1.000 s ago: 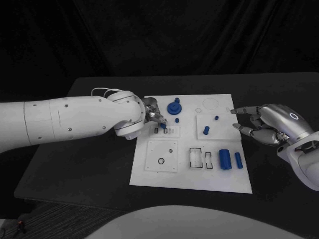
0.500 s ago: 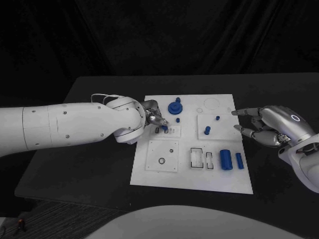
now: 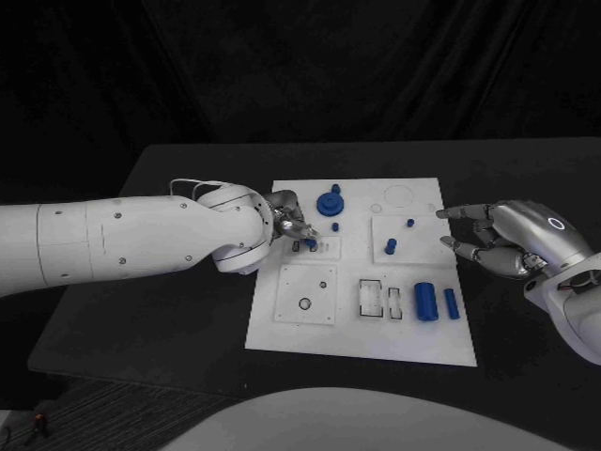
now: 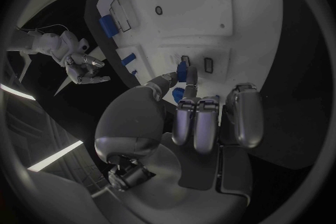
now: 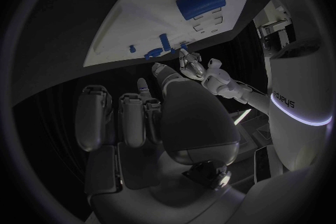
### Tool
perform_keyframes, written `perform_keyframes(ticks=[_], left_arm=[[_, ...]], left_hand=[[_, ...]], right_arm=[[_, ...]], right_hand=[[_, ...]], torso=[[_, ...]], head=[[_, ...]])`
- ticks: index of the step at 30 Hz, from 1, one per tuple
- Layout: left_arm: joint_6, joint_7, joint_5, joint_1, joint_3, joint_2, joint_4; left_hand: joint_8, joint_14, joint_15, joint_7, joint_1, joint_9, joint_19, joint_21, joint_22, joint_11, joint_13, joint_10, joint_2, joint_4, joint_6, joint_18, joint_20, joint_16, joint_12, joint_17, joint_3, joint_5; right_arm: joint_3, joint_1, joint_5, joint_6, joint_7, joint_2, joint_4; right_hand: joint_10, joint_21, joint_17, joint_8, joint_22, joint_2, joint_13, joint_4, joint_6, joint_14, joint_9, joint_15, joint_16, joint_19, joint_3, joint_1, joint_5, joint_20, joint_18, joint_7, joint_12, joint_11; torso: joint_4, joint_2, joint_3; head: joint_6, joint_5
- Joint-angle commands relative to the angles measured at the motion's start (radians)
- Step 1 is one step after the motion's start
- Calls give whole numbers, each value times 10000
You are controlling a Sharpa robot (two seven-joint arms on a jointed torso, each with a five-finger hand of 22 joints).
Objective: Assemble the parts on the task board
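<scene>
over the task board (image 3: 362, 334), mid-assembly: some parts seated, others loose.
at the board's 10 o'clock, left hand (image 3: 285, 218) pinching a small blue part (image 3: 309, 242) over twin slots (image 4: 196, 63), not yet seated. toward 12, gear-like piece (image 3: 329, 201) standing; toward 4, two blue cylinders (image 3: 435, 302) lying loose. at 3 o'clock, right hand (image 3: 506, 237) off the edge, fingers loosely curled, holding nothing.

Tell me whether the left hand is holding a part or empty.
Holding: the left hand pinches a small blue part at its fingertips, just over the task board.
</scene>
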Motion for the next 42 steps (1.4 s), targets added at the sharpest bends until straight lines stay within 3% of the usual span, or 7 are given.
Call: perform_keyframes(ticks=[1,16,27,33,42], left_arm=[[149,13,-37,-29,6,-9,33],[153,116,-38,-274,6,58,-52],[-62,359,-38,-315,6,68,-53],[-422,520,-38,-318,6,-57,88],[-679,603,-38,-318,7,-201,228]], left_hand=[[25,1057,-90,-62,-39,9,-13,-39,1829,-57,2634,1061,37,17,23,-87,-47,27,35,2635,40,23],[23,1057,-87,-57,-79,10,-29,-78,1819,-53,2634,1061,34,79,-6,-79,-46,27,35,2635,47,-25],[51,1057,-73,-42,-234,20,-62,-175,1799,-36,2627,1054,-26,423,-71,-65,-34,27,27,2635,-64,-703],[92,1057,-84,-70,-100,41,-44,-151,1811,-57,2634,1061,-42,430,-61,-71,-40,27,35,2635,-87,-403],[106,1057,-89,-76,-48,49,-36,-139,1816,-64,2634,1061,-51,413,-55,-74,-43,27,35,2635,-84,-336]], right_arm=[[5,-25,-25,-137,-163,0,14],[5,-51,-25,-170,-143,-16,28],[5,-73,-25,-181,-132,-21,26],[5,-78,-25,-175,-133,-24,14],[5,-99,-25,-168,-132,-25,-4]], right_hand=[[1073,-23,1155,-18,2028,8,2627,0,-10,794,-2,64,-37,269,75,83,58,74,-88,11,53,73],[1073,-32,1154,-19,2026,0,2627,-9,-19,794,-3,65,-37,265,88,91,72,75,-86,13,53,74],[1073,-32,1154,-19,2026,0,2627,-9,-19,794,-3,65,-37,265,88,91,72,75,-86,13,53,74],[1073,-32,1154,-19,2026,0,2627,-9,-19,794,-3,65,-37,265,88,91,72,75,-86,13,53,74],[1073,-32,1154,-19,2026,0,2627,-9,-19,794,-3,65,-37,265,88,91,72,75,-86,13,53,74]], torso=[[-6,-6,-1],[-4,-2,6],[-1,-4,-7],[-4,0,2],[-5,0,3]], head=[[-2,1],[-2,27],[-2,39],[-2,37],[-2,56]])
